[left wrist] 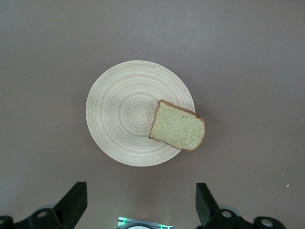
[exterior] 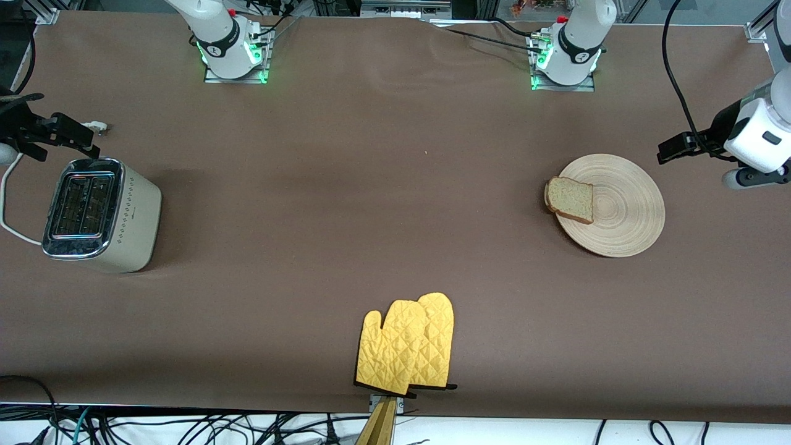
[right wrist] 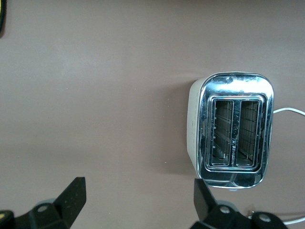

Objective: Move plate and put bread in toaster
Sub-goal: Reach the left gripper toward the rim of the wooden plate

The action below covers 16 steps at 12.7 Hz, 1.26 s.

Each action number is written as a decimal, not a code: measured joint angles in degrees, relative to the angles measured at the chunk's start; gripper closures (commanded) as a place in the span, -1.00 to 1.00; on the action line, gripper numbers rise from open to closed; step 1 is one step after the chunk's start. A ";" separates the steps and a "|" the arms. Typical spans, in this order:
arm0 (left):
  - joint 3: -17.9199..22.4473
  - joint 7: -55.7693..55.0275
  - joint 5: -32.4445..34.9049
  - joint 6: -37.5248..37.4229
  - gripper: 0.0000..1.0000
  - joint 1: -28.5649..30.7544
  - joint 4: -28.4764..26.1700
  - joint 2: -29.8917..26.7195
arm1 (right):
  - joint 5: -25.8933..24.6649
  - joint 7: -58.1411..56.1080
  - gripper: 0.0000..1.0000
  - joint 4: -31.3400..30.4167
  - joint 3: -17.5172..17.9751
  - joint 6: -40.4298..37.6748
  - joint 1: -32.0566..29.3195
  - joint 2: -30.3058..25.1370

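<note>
The toaster (exterior: pixel 102 213) is standing at the right arm's end of the table (exterior: pixel 371 185), both slots showing empty. The right gripper (right wrist: pixel 138 200) is hovering beside it, fingers spread wide, holding nothing. Wide bare tabletop separates it from the plate (exterior: pixel 624 207) at the left arm's end. The bread (exterior: pixel 570 199) is overhanging the plate's rim. The left gripper (left wrist: pixel 140 202) is hanging near the plate, fingers wide apart, empty.

Robot lab: arm bases (exterior: pixel 232 49) bolted to table (exterior: pixel 371 185), loose cables (exterior: pixel 185 426).
</note>
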 measured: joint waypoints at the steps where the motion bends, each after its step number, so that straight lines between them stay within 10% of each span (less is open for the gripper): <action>1: 0.04 1.28 0.00 0.32 -1.00 1.00 -0.93 0.43 | 0.00 0.00 -1.00 0.00 0.00 0.00 0.00 0.00; 7: 0.30 15.67 -6.27 7.01 -1.00 13.27 -6.00 4.12 | 0.00 0.00 -1.00 0.03 -0.01 0.00 -0.01 0.00; 16: 0.42 47.66 -23.96 12.93 -1.00 30.74 -5.94 28.85 | 0.00 -0.01 -1.00 0.07 0.00 0.00 -0.01 0.02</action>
